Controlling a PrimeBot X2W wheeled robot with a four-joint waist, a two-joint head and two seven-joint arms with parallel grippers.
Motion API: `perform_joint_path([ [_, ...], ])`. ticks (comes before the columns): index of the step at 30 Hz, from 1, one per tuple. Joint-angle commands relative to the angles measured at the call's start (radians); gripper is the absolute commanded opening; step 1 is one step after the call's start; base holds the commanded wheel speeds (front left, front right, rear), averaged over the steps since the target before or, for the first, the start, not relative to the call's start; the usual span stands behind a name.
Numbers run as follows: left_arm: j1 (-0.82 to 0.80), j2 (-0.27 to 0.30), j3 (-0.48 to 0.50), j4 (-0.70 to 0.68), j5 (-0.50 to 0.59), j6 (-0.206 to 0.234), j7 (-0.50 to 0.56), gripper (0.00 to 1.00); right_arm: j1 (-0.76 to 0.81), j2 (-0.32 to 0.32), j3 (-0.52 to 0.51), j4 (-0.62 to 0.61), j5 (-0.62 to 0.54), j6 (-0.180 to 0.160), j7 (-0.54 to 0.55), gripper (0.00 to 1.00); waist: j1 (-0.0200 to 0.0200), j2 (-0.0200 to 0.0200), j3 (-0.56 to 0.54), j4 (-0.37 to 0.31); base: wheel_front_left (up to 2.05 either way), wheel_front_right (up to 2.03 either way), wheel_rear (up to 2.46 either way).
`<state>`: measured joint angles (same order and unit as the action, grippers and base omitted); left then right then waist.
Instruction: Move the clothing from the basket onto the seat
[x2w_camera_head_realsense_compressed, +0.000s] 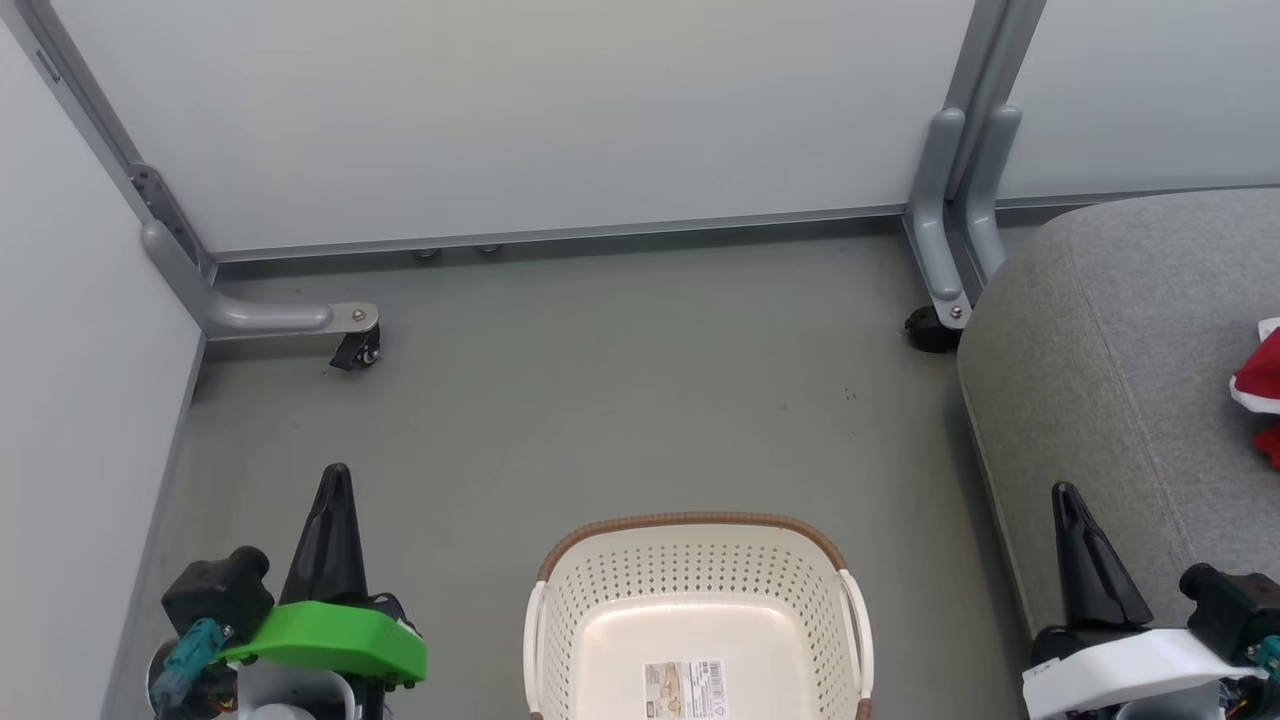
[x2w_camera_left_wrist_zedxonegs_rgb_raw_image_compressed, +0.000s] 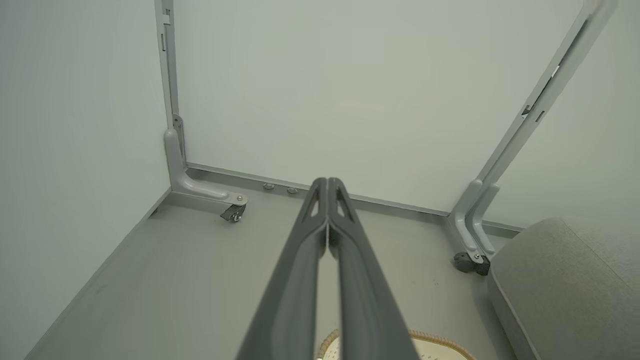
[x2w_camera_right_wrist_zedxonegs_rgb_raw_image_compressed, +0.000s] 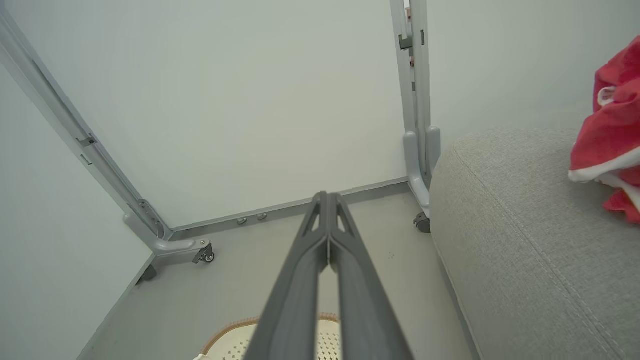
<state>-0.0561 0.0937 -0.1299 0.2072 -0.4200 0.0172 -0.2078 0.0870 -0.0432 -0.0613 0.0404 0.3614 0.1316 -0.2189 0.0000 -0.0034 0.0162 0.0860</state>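
clothing (x2w_camera_head_realsense_compressed: 1262, 385), red with white trim, is no job for either hand now. nearest, the left gripper (x2w_camera_head_realsense_compressed: 335, 478) and right gripper (x2w_camera_head_realsense_compressed: 1066, 495) are both clenched on nothing, flanking the laundry basket (x2w_camera_head_realsense_compressed: 690, 521), whose visible bottom shows just a barcode label (x2w_camera_head_realsense_compressed: 684, 688). farther right, the garment lies on the grey seat (x2w_camera_head_realsense_compressed: 1100, 350). the move looks done; i'd park both arms low, clear of the cushion, so no finger snags the fabric.
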Motion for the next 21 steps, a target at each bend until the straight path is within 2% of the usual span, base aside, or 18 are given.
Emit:
perform_joint_path([
  [1,-0.019,0.000,0.013,-0.011,-0.042,-0.007,0.009,0.00,-0.029,-0.010,-0.001,-0.007,0.047,0.000,0.009,0.00,0.0000,0.0003,0.000,-0.001,0.00,0.00,0.00],
  [21,-0.033,-0.011,0.075,0.001,-0.344,-0.045,0.091,0.00,-0.076,-0.023,0.003,0.048,0.379,0.000,0.080,0.00,0.0000,0.0009,-0.003,-0.016,0.00,0.00,0.00],
])
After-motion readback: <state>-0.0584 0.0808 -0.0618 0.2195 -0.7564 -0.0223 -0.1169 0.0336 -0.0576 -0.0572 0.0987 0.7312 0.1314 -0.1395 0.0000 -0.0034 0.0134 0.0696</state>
